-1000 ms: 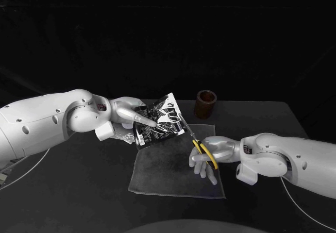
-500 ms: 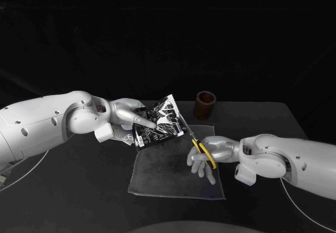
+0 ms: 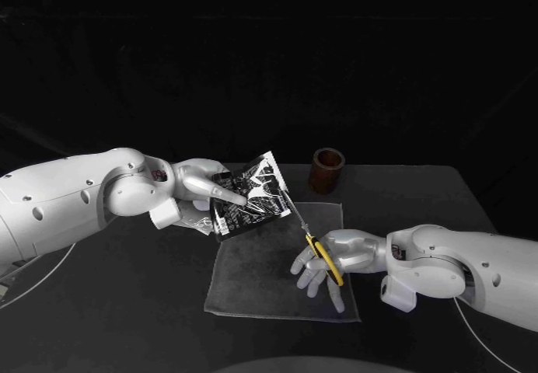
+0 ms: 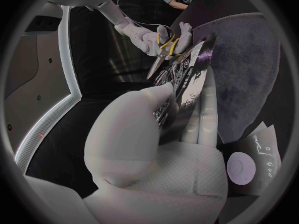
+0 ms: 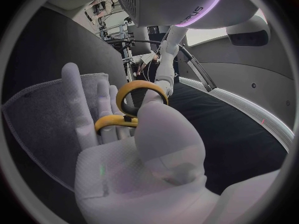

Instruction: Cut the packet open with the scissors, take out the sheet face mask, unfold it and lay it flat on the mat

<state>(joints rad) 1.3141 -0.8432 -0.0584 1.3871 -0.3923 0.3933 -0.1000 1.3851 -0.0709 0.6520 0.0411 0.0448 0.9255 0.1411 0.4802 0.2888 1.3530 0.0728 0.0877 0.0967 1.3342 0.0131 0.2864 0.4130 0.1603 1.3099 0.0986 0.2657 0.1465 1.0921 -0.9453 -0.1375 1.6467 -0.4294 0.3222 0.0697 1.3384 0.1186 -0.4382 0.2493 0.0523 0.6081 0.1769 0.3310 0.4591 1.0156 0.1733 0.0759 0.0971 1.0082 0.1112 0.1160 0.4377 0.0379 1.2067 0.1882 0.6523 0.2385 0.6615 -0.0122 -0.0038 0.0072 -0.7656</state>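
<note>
dim scene: the backdrop behind the worktop (image 3: 439,200) is black, while light from above falls bright on the white arms (image 3: 68,198) and glints off the packet (image 3: 264,185). the wrist views bend straight edges near their dark rims.

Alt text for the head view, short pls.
The left hand holds a black-and-white packet tilted above a grey mat, while the right hand holds yellow-handled scissors with blades pointed at the packet's edge. A brown cylinder stands behind on the black table.
</note>
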